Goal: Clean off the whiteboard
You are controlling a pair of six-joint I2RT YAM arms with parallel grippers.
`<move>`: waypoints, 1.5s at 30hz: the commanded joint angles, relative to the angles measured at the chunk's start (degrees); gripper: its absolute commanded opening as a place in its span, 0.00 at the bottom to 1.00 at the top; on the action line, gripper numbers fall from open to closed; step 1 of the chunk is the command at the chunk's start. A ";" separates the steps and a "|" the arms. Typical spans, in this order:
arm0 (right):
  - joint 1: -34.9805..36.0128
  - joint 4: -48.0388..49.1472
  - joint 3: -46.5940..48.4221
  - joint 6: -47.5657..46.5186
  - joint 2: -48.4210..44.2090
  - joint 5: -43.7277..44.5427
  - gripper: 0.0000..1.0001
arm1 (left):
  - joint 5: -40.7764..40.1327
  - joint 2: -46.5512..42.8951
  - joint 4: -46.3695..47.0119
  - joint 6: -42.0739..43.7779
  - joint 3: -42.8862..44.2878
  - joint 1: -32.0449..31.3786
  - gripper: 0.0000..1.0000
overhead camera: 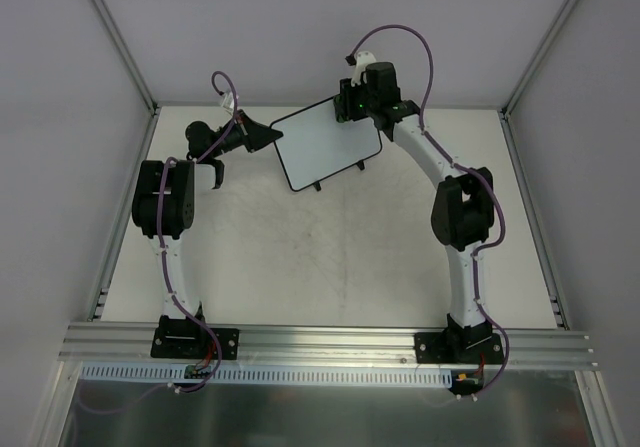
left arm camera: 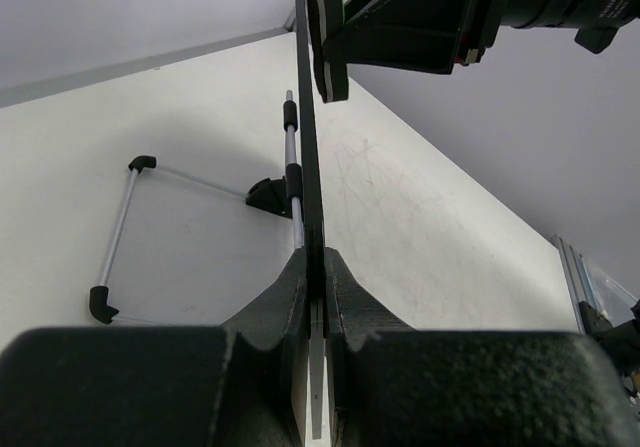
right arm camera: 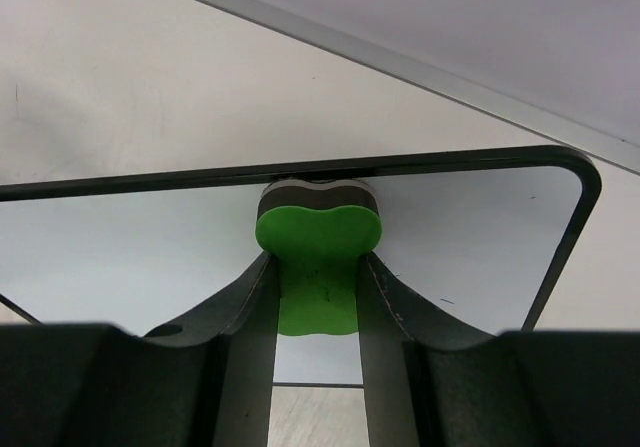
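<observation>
Whiteboard (overhead camera: 328,147) ×1, upper centre of top view, turned at an angle, face blank white there. 2 black feet (overhead camera: 318,185) along its lower edge. Pinched at left short edge by left gripper (overhead camera: 264,137). In left wrist view, seen edge-on as thin dark line up centre of frame, with gripper fingers (left arm camera: 275,302) pressed together on either side of it.

Green eraser (right arm camera: 318,242) ×1, clamped in right gripper (overhead camera: 352,102), set flat against board just below top edge, centre of right wrist view, w/ fingers hugging both its sides. Same eraser at top centre of left wrist view, touching board's right side.

1 tiny dark fleck on board, lower right of right wrist view. Cannot tell whether feet touch white worktop (overhead camera: 300,267). Arms ×2, grippers ×2.
</observation>
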 commanded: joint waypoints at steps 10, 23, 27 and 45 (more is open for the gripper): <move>-0.21 4.77 -12.28 2.14 -1.61 -2.12 0.00 | 9.78 0.16 2.95 -2.07 0.23 -0.77 0.00; -0.21 13.14 -25.04 4.61 -5.39 -2.12 0.00 | 9.96 -0.02 3.12 -2.42 0.49 -0.77 0.00; -0.30 12.87 -22.50 4.17 -5.30 -1.51 0.00 | 10.13 0.07 3.56 -2.69 0.49 -0.77 0.00; -3.55 4.09 -0.52 4.52 1.73 -2.38 0.00 | 10.40 0.60 5.32 -4.36 0.66 -0.86 0.00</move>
